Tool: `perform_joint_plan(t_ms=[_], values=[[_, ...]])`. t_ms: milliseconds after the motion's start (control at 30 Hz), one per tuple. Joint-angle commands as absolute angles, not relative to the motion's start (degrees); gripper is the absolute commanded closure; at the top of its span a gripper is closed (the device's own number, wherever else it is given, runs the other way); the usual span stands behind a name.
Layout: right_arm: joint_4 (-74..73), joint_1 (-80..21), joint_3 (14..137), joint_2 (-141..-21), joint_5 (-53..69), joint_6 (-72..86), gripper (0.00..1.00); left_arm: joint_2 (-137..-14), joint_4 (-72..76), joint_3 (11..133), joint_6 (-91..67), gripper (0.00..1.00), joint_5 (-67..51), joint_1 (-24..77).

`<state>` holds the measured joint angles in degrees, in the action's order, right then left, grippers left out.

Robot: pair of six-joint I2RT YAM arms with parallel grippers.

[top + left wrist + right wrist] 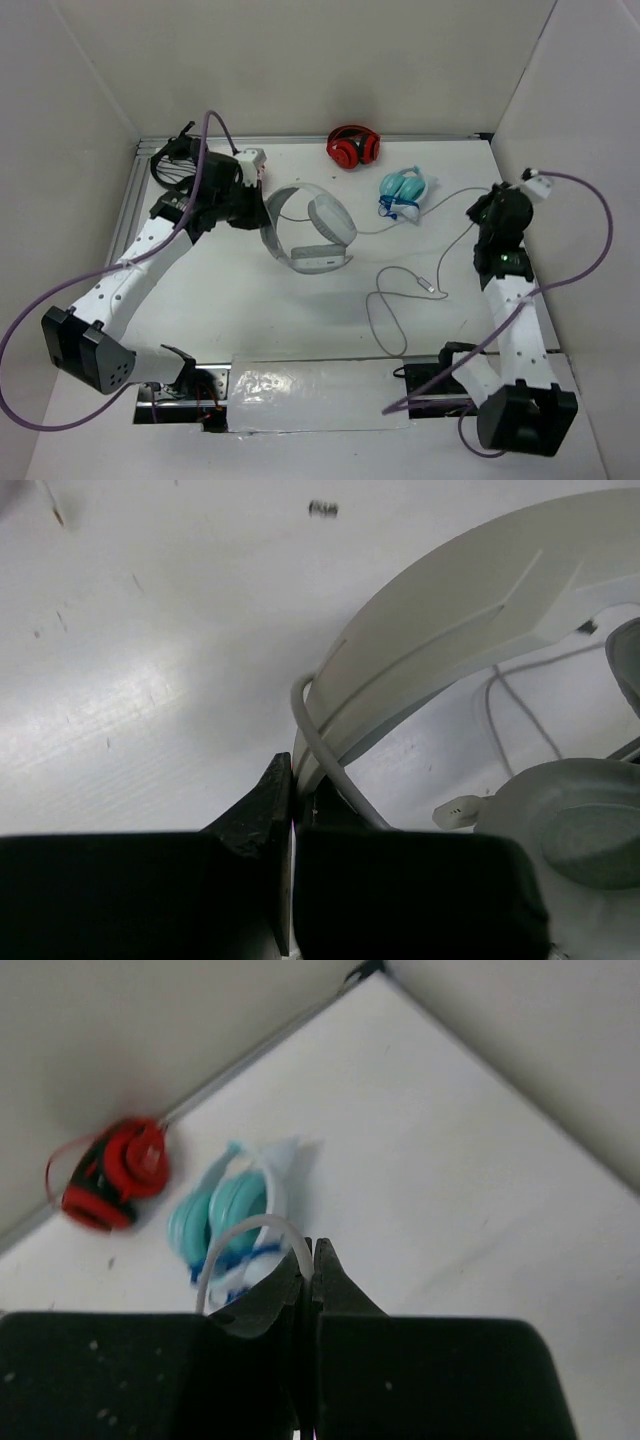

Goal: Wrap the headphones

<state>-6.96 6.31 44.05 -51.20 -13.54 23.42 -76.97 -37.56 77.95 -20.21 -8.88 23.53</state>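
The white headphones [305,232] hang tilted above the table's middle, earcups low and to the right. My left gripper [262,205] is shut on their wide headband [450,630]; in the left wrist view the jaws [292,780] pinch the band's middle, with the grey cable [320,742] running beside it and an earcup [570,825] at the right. The cable [369,315] loops over the table, its plug [432,285] lying loose. My right gripper [478,213] is shut on a stretch of the cable [250,1228], which arches out of the jaws [312,1252].
Small light-blue headphones [405,190] lie just left of my right gripper and show in the right wrist view [225,1215]. Red headphones [352,147] sit by the back wall [110,1175]. White walls enclose the table. A shiny sheet [315,395] covers the near edge.
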Motion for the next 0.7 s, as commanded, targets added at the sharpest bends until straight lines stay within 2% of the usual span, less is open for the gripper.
perform_joint_plan(t_ms=[0, 200, 400, 567, 667], values=[[-8.0, 14.2, 54.7, -57.6, -14.6, 24.1, 1.0, -72.7, -33.0, 73.4, -21.4, 1.0, -11.2, 24.6], [-9.6, 24.3, 65.6, -65.3, -12.3, 23.1, 1.0, -69.4, -35.2, 68.6, -24.1, 1.0, -5.0, 27.2], [-12.7, 28.6, 75.7, -74.5, -9.8, 23.6, 1.0, -64.6, -32.0, 65.1, -21.5, 1.0, -8.7, 27.6], [-11.5, 28.1, 74.4, -78.0, -7.4, 22.5, 1.0, -60.7, -26.2, 63.3, -18.3, 1.0, -18.7, 27.6], [-8.6, 24.1, 69.7, -77.8, -6.1, 19.7, 1.0, -60.6, -22.8, 64.9, -18.5, 1.0, -25.5, 27.6]])
